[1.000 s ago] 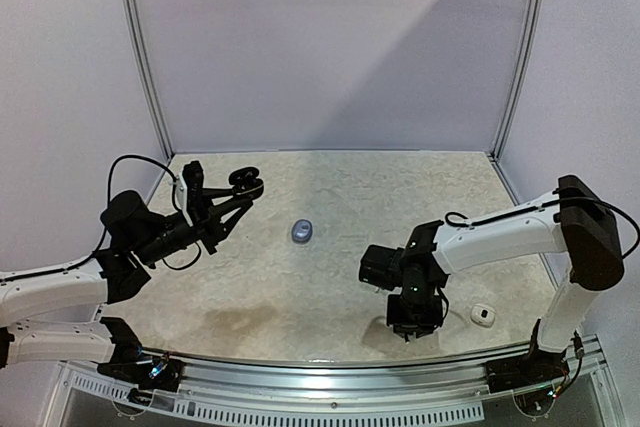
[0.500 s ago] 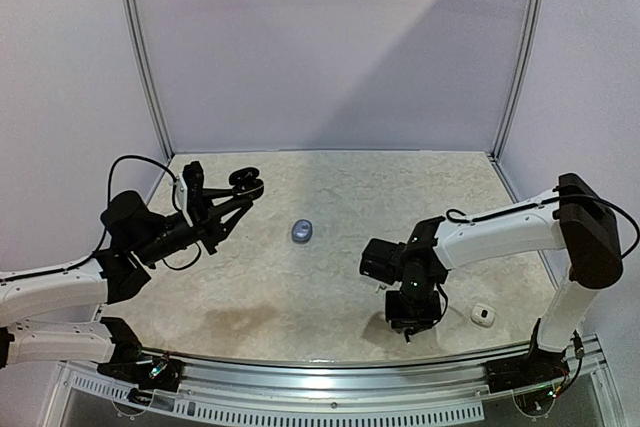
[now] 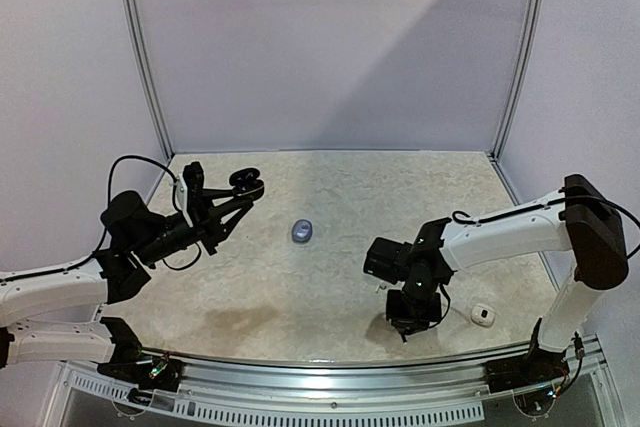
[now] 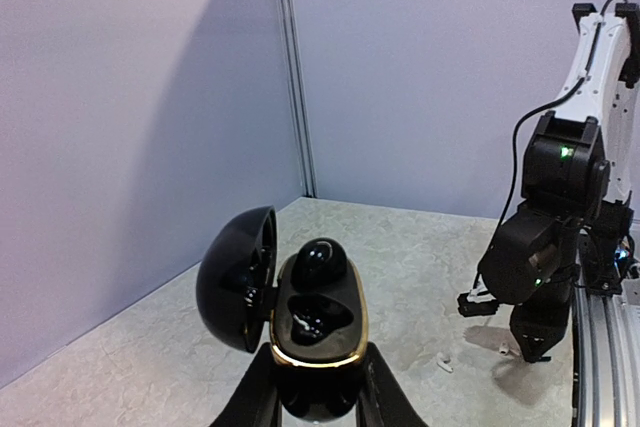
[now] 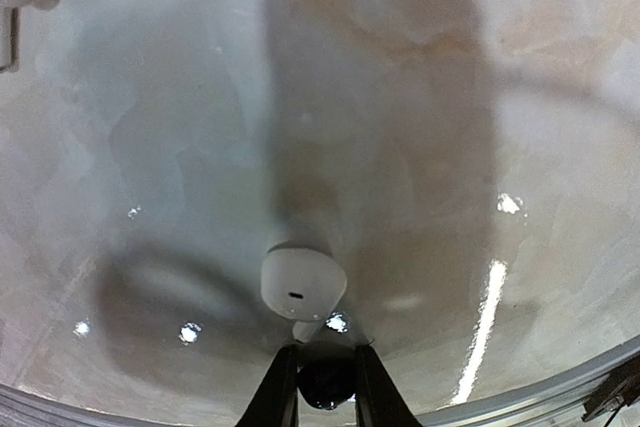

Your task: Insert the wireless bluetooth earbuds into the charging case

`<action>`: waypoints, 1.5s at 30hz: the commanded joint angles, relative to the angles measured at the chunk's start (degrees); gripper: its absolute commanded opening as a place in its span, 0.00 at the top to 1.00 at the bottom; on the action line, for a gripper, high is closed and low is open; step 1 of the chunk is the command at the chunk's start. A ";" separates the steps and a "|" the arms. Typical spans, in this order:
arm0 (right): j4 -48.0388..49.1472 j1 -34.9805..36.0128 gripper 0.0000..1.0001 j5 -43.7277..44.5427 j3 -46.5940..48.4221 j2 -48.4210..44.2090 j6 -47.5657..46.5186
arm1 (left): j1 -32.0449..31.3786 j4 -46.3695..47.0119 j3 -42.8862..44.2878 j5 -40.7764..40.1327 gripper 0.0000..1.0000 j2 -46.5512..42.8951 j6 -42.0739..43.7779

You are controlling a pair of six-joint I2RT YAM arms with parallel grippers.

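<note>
Left gripper grips open black charging case

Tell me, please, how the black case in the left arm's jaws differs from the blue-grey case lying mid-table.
The black case is held off the table in the jaws of the left gripper; the blue-grey case lies on the table, untouched. The black case's lid is swung open, showing a gold rim and one dark earbud seated; the blue-grey case looks closed. Both are small, rounded, pebble-like cases.
</note>
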 commanded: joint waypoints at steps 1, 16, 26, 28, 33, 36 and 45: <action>-0.06 -0.29 0.88 -0.03 -0.82 1.00 -0.57 | -0.41 -0.31 -0.25 0.37 1.00 0.03 0.70; 19.83 5.53 1.00 13.81 41.67 -0.76 -37.82 | -0.41 7.64 0.32 -8.38 1.00 2.08 1.84; 67.06 7.70 1.00 9.88 38.38 4.14 -57.98 | -0.41 10.91 0.98 -9.71 1.00 2.61 3.71; 68.20 7.71 1.00 10.14 40.06 6.41 -58.32 | -0.32 11.46 0.98 -9.57 1.00 2.90 3.39; 67.62 7.70 1.00 12.59 40.50 9.11 -58.02 | -0.16 12.70 1.03 -10.02 1.00 3.40 3.07; 67.29 7.73 1.00 13.36 40.36 9.68 -58.05 | -0.07 13.38 1.07 -10.08 1.00 3.76 2.66; 65.99 7.72 1.00 16.36 38.93 10.56 -57.70 | 0.12 13.83 0.98 -11.11 1.00 4.00 2.46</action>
